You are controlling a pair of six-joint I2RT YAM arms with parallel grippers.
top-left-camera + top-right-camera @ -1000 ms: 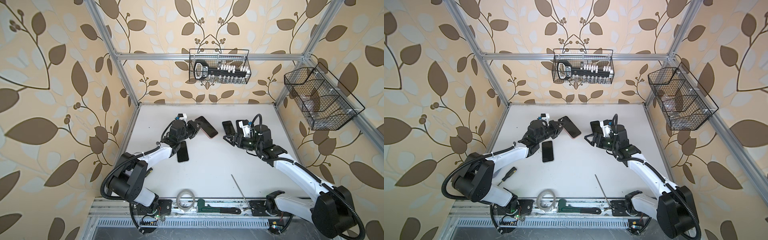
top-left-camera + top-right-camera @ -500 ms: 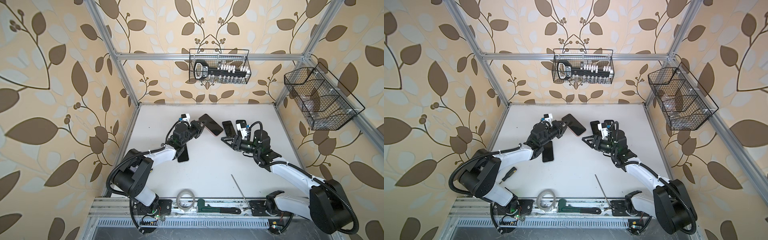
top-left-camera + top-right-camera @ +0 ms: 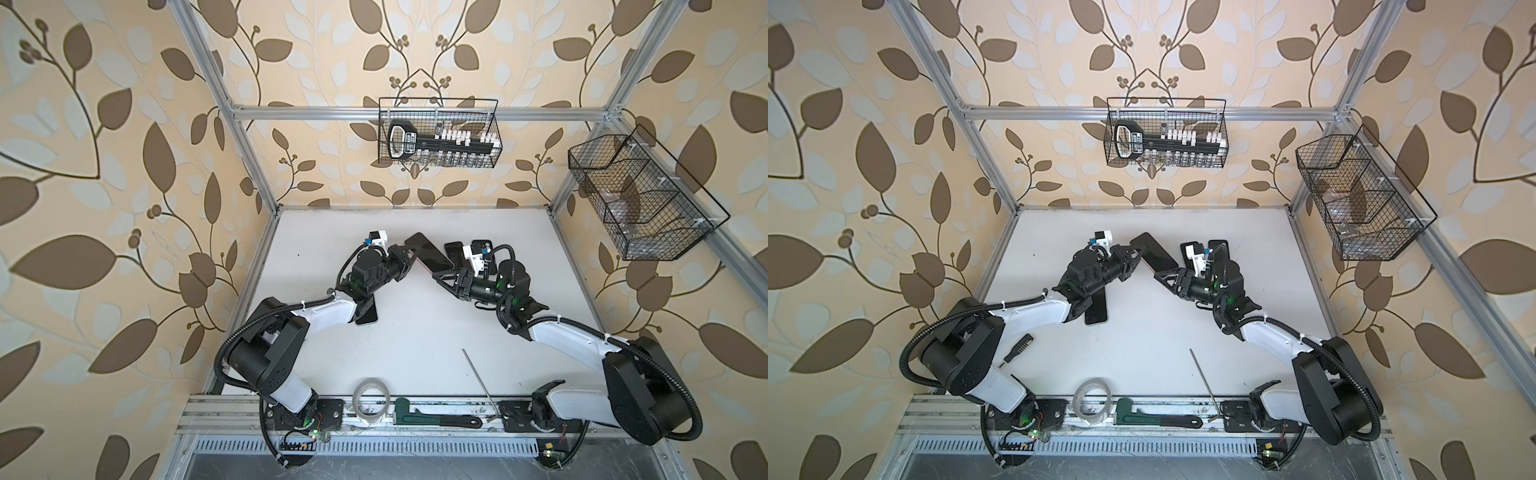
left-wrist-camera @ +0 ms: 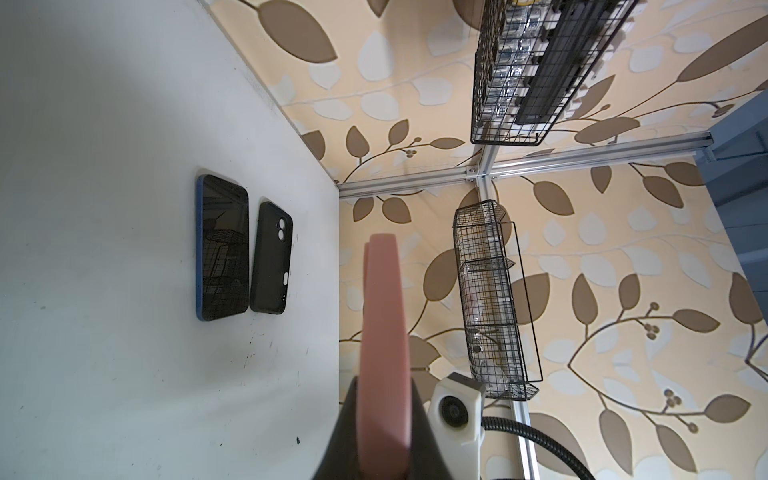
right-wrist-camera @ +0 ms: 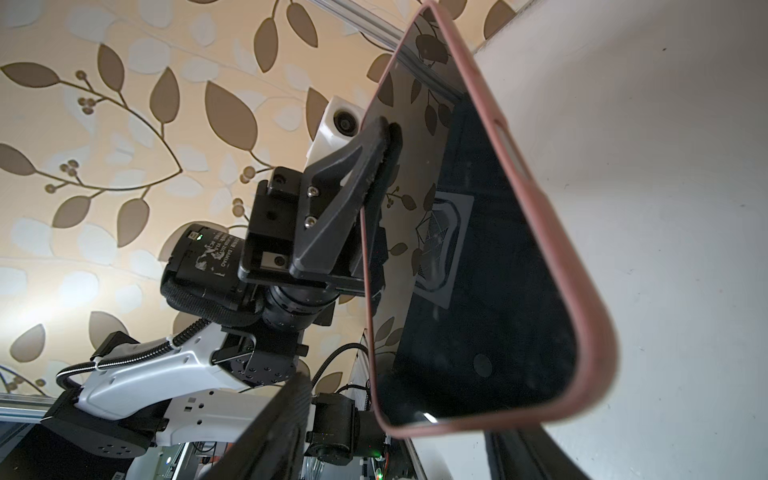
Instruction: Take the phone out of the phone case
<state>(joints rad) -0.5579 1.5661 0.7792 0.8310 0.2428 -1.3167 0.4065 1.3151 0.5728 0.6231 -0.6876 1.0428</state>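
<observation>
The phone [image 3: 428, 251] [image 3: 1152, 250], dark screen in a pink phone case [image 5: 540, 199], is held tilted above the white table. My left gripper [image 3: 405, 257] [image 3: 1134, 254] [image 4: 384, 436] is shut on one long side of it; one of its fingers [image 5: 353, 170] presses on the screen. In the left wrist view the pink case [image 4: 384, 324] runs edge-on out of the jaws. My right gripper [image 3: 440, 276] [image 3: 1160, 276] [image 5: 399, 449] is open at the phone's lower end, a finger on either side, with a gap showing on one side.
A blue-cased phone [image 4: 222, 249] and an empty black case [image 4: 272, 257] lie side by side at the back right. Another dark phone [image 3: 368, 318] lies under the left arm. Tape roll [image 3: 371, 401], wrench [image 3: 436, 419] and thin rod [image 3: 480, 384] sit near the front edge. Wire baskets [image 3: 438, 133] [image 3: 636, 199] hang on the walls.
My left gripper has carried the cased phone rightward toward the middle. My right gripper has swung left up to the phone's lower end, and its jaws have narrowed somewhat.
</observation>
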